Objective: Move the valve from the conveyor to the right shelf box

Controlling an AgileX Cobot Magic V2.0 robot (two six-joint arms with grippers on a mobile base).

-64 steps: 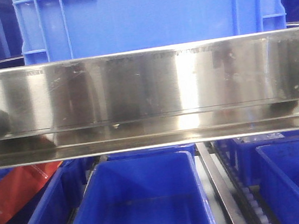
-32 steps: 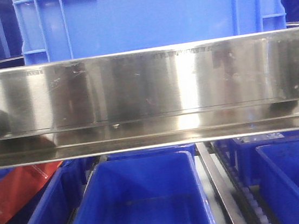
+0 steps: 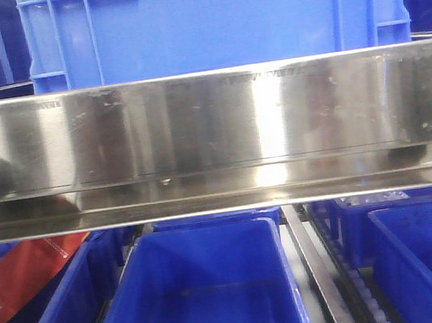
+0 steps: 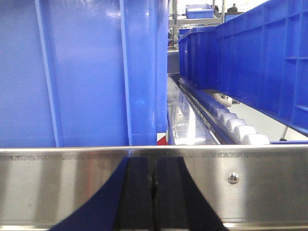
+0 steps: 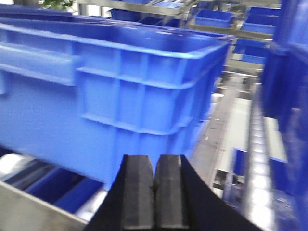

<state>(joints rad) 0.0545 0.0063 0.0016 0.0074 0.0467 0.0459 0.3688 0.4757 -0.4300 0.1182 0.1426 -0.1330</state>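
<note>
The valve does not show in any view. The front view is filled by a shiny steel rail [image 3: 213, 138] with a big blue crate [image 3: 214, 20] above it and open blue boxes [image 3: 209, 296] below.

The left gripper [image 4: 154, 192] has its two black pads pressed together with nothing between them. It sits very close to a steel bar [image 4: 250, 178], beside a tall blue bin wall [image 4: 77, 72]. The right gripper [image 5: 154, 192] is pressed together too and holds nothing. It faces a blue ribbed bin [image 5: 110, 86], and that view is blurry.

Both arms are in a tight spot among the shelves. An arm that swings wide could bump a bin or the steel bar, and with the valve out of sight, the robot could reach for the wrong place
</note>
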